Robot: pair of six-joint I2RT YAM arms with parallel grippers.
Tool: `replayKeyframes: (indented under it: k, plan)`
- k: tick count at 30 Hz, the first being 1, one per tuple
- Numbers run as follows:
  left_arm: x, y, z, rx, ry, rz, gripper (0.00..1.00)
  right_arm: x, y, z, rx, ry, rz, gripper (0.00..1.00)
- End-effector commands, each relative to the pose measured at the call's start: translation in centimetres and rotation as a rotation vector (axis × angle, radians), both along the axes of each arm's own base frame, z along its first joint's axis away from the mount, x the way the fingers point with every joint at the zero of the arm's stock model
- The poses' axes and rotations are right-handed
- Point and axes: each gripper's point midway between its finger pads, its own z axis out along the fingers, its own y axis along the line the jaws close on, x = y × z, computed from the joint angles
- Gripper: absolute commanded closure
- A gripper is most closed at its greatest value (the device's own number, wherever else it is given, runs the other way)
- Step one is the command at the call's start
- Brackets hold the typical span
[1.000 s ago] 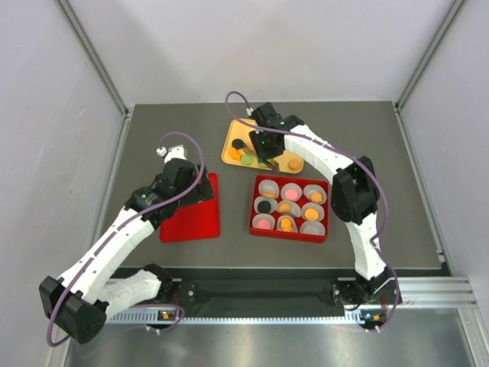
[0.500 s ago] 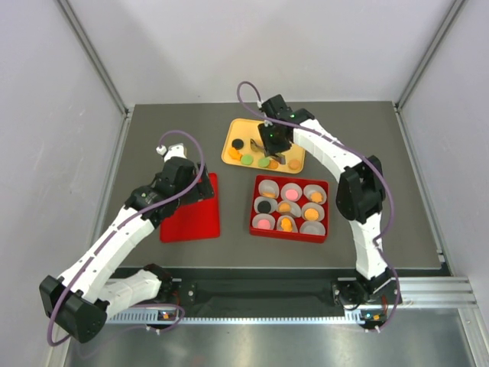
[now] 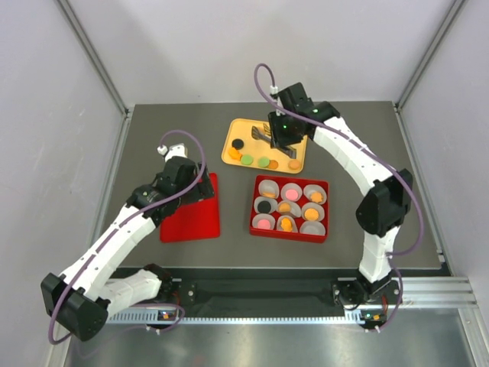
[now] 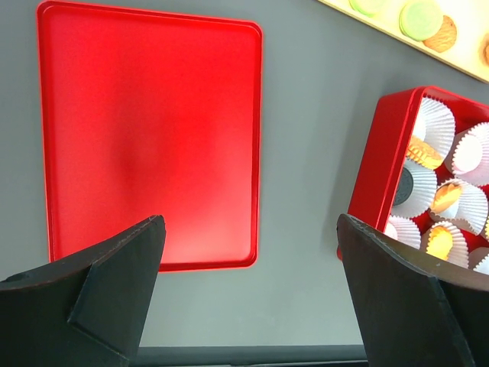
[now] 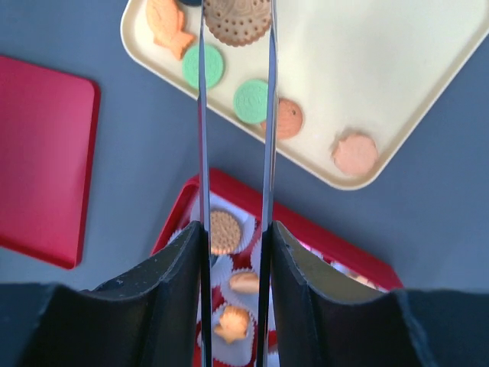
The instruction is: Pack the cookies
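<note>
My right gripper (image 3: 267,136) hangs over the yellow tray (image 3: 243,128), its long thin blades shut on a round brown cookie (image 5: 237,21) held a little above the tray. Loose cookies lie on the tray: a black one (image 3: 238,143), green ones (image 3: 247,160) (image 5: 250,101), an orange fish shape (image 5: 170,27) and a pinkish one (image 5: 354,153). The red box (image 3: 289,235) holds white paper cups, several with cookies in them (image 5: 224,232). My left gripper (image 4: 252,252) is wide open and holds nothing, above the red lid (image 4: 149,138).
The flat red lid (image 3: 191,214) lies left of the red box, partly under my left arm. The yellow tray sits behind the box. White walls stand close round the grey table (image 3: 367,138).
My right gripper has closed slightly on the brown cookie and moved back and to the right over the tray. The left arm has not moved.
</note>
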Motion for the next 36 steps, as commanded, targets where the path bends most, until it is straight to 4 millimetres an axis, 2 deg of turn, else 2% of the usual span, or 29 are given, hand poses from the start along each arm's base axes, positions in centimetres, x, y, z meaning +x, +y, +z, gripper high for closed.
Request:
replayKeyframes:
  k: [1,4,7,9,10,11,12,14,15,16,18,20,21,22,24,25,31,36]
  plan:
    - [1.1,-0.7,1.9,-0.042,-0.054,0.002,0.01,-2.5,-1.6,3.5,0.069,-0.007,-0.005,0.68]
    - [1.2,-0.8,1.8,-0.050,-0.055,-0.001,0.01,-4.6,-2.4,4.8,0.091,0.008,-0.001,0.68]
    - [1.3,-1.1,1.6,-0.059,-0.056,-0.006,0.01,-6.6,-3.3,4.7,0.088,0.055,-0.001,0.68]
    - [1.4,-1.2,1.5,-0.060,-0.055,-0.010,0.01,-8.0,-4.0,5.5,0.100,0.064,0.001,0.69]
    - [1.4,-1.3,1.4,-0.063,-0.053,-0.014,0.01,-9.1,-4.5,4.9,0.088,0.104,-0.001,0.68]
    - [1.5,-1.4,1.4,-0.067,-0.056,-0.016,0.01,-10.0,-4.9,5.6,0.097,0.103,-0.003,0.68]
    - [1.5,-1.5,1.3,-0.067,-0.053,-0.020,0.01,-10.9,-5.3,5.0,0.087,0.132,-0.006,0.69]
    - [1.6,-1.6,1.1,-0.072,-0.051,-0.024,0.01,-13.0,-6.2,5.3,0.091,0.159,-0.014,0.68]
    - [1.6,-1.8,1.1,-0.073,-0.050,-0.029,0.01,-13.9,-6.6,4.6,0.084,0.190,-0.028,0.69]
    - [1.6,-1.7,1.0,-0.074,-0.051,-0.031,0.01,-14.8,-7.2,5.1,0.092,0.179,-0.034,0.69]
    - [1.6,-1.9,0.9,-0.077,-0.050,-0.036,0.01,-16.5,-8.2,4.0,0.069,0.224,-0.055,0.69]
    - [1.5,-2.0,0.8,-0.082,-0.046,-0.043,0.01,-18.1,-9.2,4.2,0.081,0.221,-0.084,0.69]
    - [1.4,-2.0,0.8,-0.084,-0.046,-0.045,0.01,-18.9,-9.7,3.3,0.070,0.247,-0.096,0.69]
    - [1.3,-2.0,0.6,-0.083,-0.042,-0.046,0.01,-19.7,-10.1,3.6,0.086,0.235,-0.109,0.69]
    - [1.1,-1.9,0.5,-0.088,-0.042,-0.044,0.01,-21.2,-10.8,2.7,0.078,0.270,-0.132,0.69]
    - [1.0,-2.0,0.6,-0.096,-0.043,-0.042,0.01,-21.9,-11.3,3.0,0.088,0.257,-0.138,0.69]
    - [0.6,-2.1,0.2,-0.120,-0.036,-0.043,0.01,-25.2,-13.4,1.8,0.061,0.290,-0.174,0.68]
    - [0.4,-2.2,0.2,-0.134,-0.039,-0.044,0.01,-27.0,-14.4,1.0,0.056,0.313,-0.194,0.68]
